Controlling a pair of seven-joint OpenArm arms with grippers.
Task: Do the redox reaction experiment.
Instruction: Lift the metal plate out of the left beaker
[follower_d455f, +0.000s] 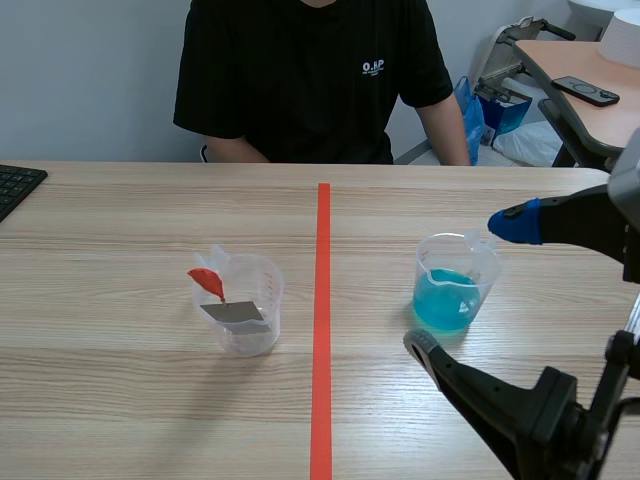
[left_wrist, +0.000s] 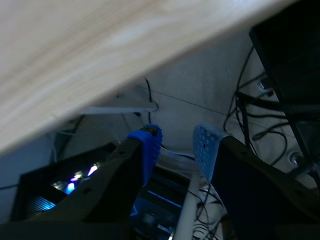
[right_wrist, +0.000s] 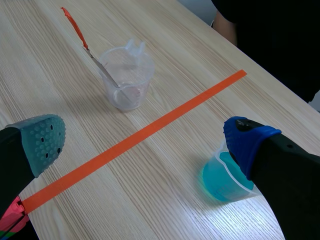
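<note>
Early in the redox experiment: nothing has been combined yet, as far as I can judge. The beaker of blue liquid (follower_d455f: 450, 300) stands on the right half of the tabletop (follower_d455f: 120, 230), between the orange tape line (follower_d455f: 322, 330) and the right edge, upright and about half full. The clear beaker (follower_d455f: 245, 305) stands on the far side of that line, toward the left edge. It holds a metal strip (follower_d455f: 233, 312) with a red tab (follower_d455f: 207, 282) leaning out over its rim, and I see no liquid in it.

My right end effector (right_wrist: 145, 142) is released, its fingers spread wide, and the blue beaker sits between them close to the blue pad (right_wrist: 245, 140). I cannot tell from here whether that pad touches the rim. My left end effector (left_wrist: 177, 147) hangs below the tabletop's near edge, fingers parted on nothing, well away from the work.

Left to do, by my reckoning: grip the blue beaker, carry it across the line and pour over the strip. A person (follower_d455f: 310, 80) sits at the far edge.
</note>
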